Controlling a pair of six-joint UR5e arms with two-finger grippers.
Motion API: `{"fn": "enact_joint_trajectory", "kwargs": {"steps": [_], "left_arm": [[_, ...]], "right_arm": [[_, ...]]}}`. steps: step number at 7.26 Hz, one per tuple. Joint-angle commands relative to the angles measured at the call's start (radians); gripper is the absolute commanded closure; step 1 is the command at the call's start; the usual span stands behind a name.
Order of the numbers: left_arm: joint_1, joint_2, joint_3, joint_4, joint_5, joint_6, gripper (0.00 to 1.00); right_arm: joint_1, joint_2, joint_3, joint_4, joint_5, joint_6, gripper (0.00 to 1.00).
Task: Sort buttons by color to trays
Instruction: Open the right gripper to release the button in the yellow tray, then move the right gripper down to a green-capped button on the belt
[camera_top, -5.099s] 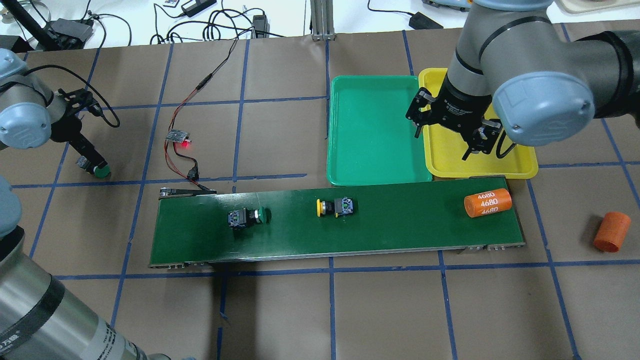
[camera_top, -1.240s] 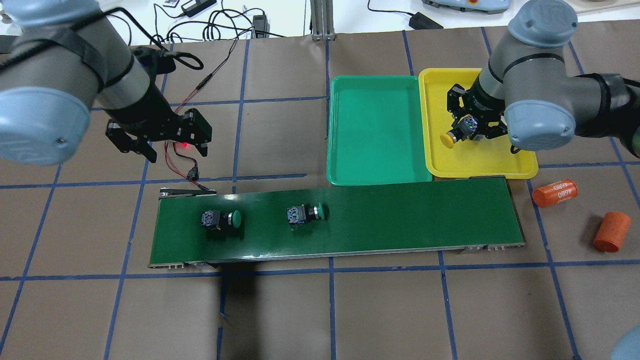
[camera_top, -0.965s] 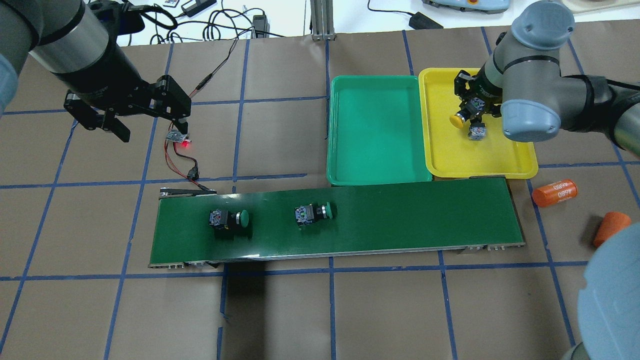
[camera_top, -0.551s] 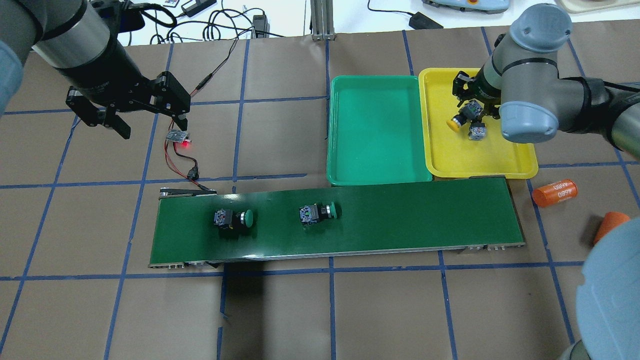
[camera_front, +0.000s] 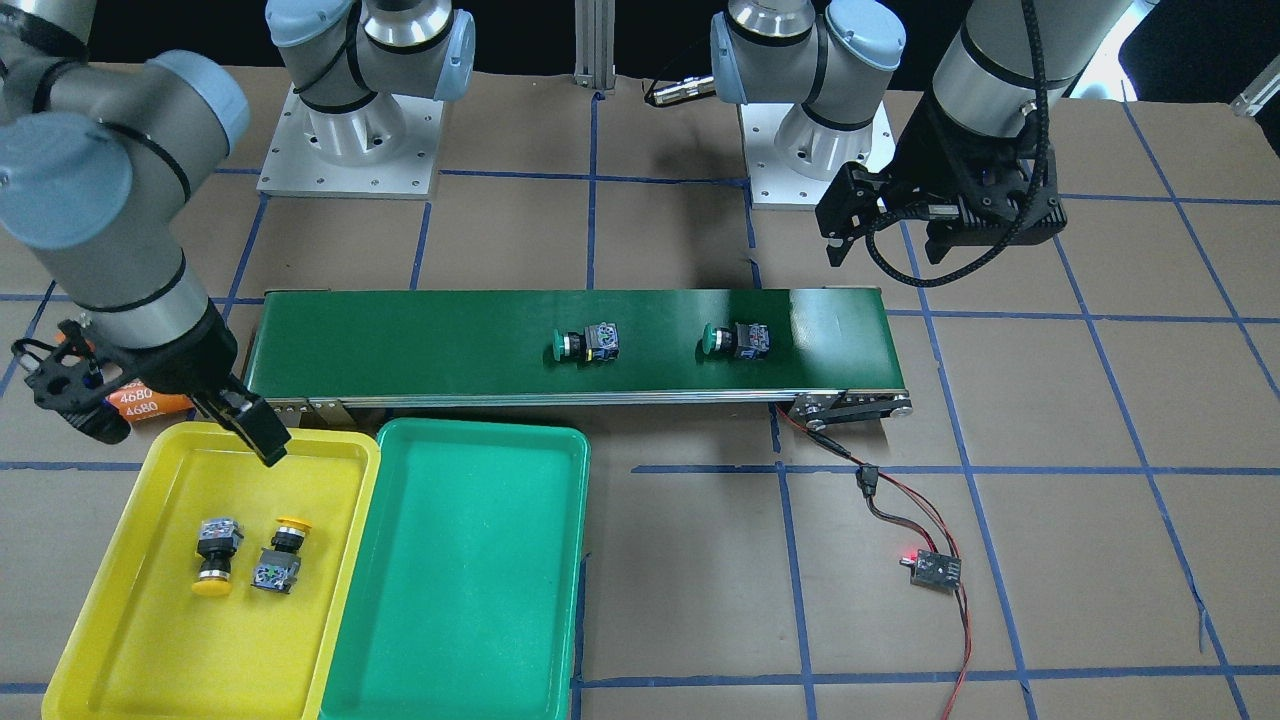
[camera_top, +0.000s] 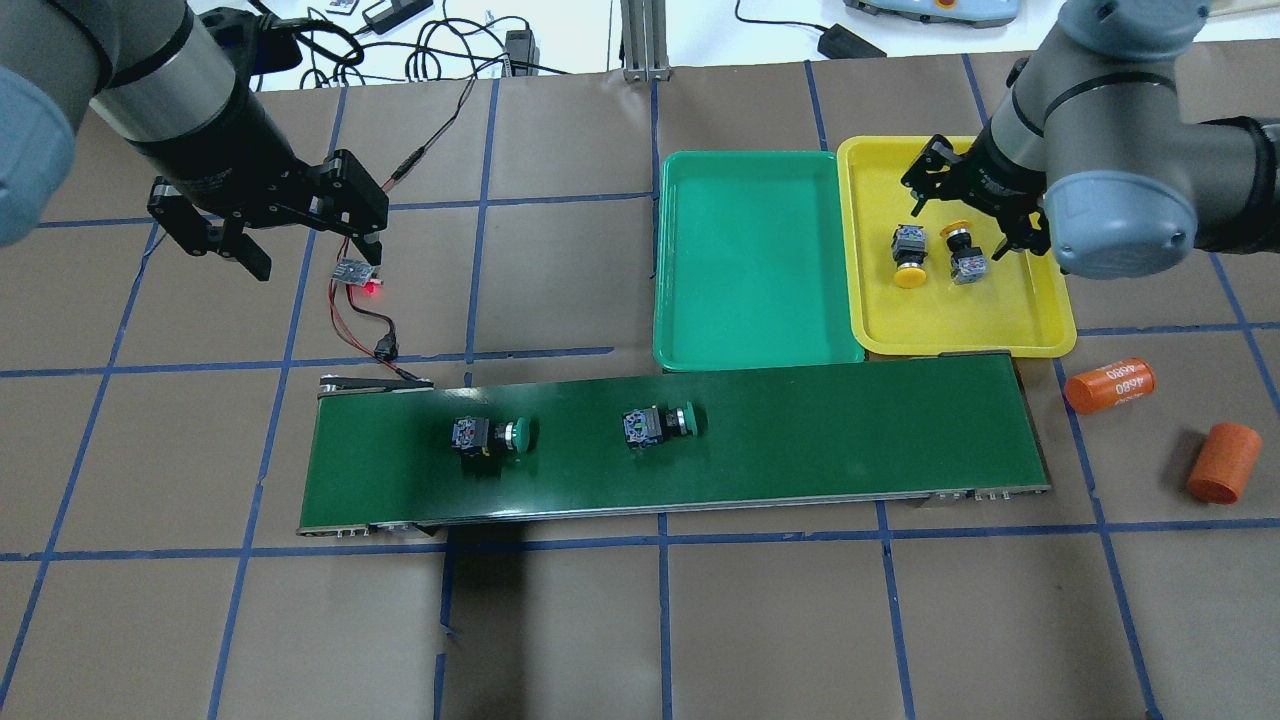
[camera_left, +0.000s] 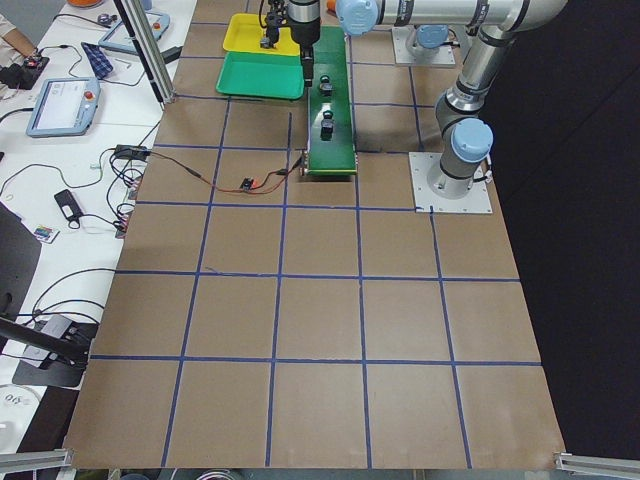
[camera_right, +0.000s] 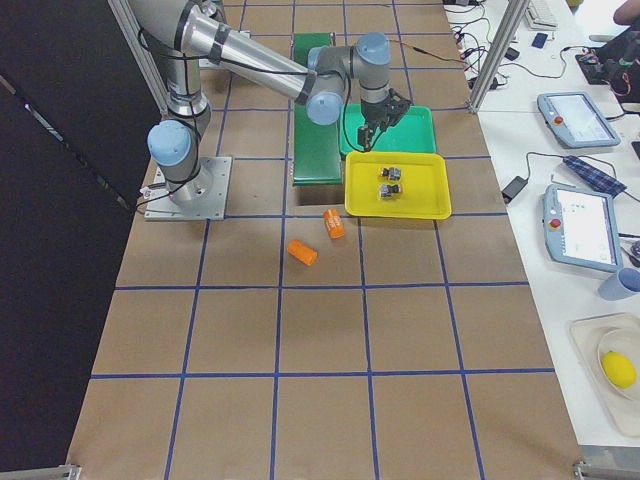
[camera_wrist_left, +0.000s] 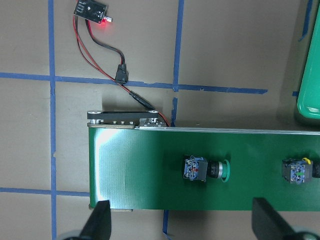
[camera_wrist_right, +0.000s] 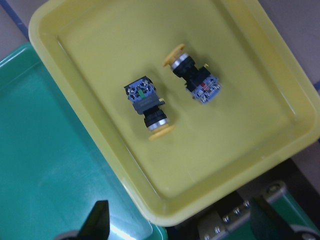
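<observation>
Seen from across the counter, my right gripper (camera_front: 160, 412) hangs spread and empty above the yellow tray (camera_front: 120, 640) toward the counter's end on my right, where the two yellow buttons (camera_front: 215, 555) lie on their sides just beside each other, while my left gripper (camera_front: 935, 235) hangs spread and empty over the half on my left; from overhead, the two green buttons (camera_top: 490, 435) lie well apart on the belt (camera_top: 850, 430), caps toward the right end, and the green tray (camera_top: 750, 280) sits just beside the yellow one, between belt and far edge; my wrist cameras show both pairs of fingertips apart, the left above the belt's left end, the right above the yellow buttons.
</observation>
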Motion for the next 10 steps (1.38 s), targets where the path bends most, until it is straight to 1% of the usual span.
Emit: {"fn": "enact_joint_trajectory", "kwargs": {"steps": [1, 2, 3, 4, 7, 8, 9, 10], "left_arm": [[0.0, 0.005, 0.0, 0.012, 0.0, 0.0, 0.0], [0.0, 0.004, -0.003, 0.015, 0.0, 0.0, 0.0], [0.0, 0.002, 0.0, 0.016, 0.0, -0.002, 0.0], [0.0, -0.001, -0.003, 0.018, 0.0, -0.002, 0.0], [0.0, 0.0, -0.003, 0.028, -0.006, -0.002, 0.0], [0.0, 0.0, -0.003, 0.035, -0.006, 0.0, 0.0], [0.0, -0.003, -0.002, 0.047, -0.011, -0.002, 0.0], [0.0, -0.004, 0.01, 0.047, -0.014, -0.002, 0.0]], "right_arm": [[0.025, -0.152, 0.002, 0.189, 0.001, 0.032, 0.0], [0.062, -0.158, 0.027, 0.214, 0.006, 0.087, 0.0], [0.138, -0.149, 0.049, 0.203, 0.019, 0.266, 0.0], [0.204, -0.117, 0.069, 0.202, 0.019, 0.432, 0.0], [0.272, -0.079, 0.077, 0.179, 0.029, 0.588, 0.0], [0.283, -0.048, 0.077, 0.168, 0.029, 0.677, 0.0], [0.318, -0.019, 0.075, 0.156, 0.026, 0.734, 0.0], [0.349, 0.019, 0.077, 0.093, 0.026, 0.762, 0.0]]}}
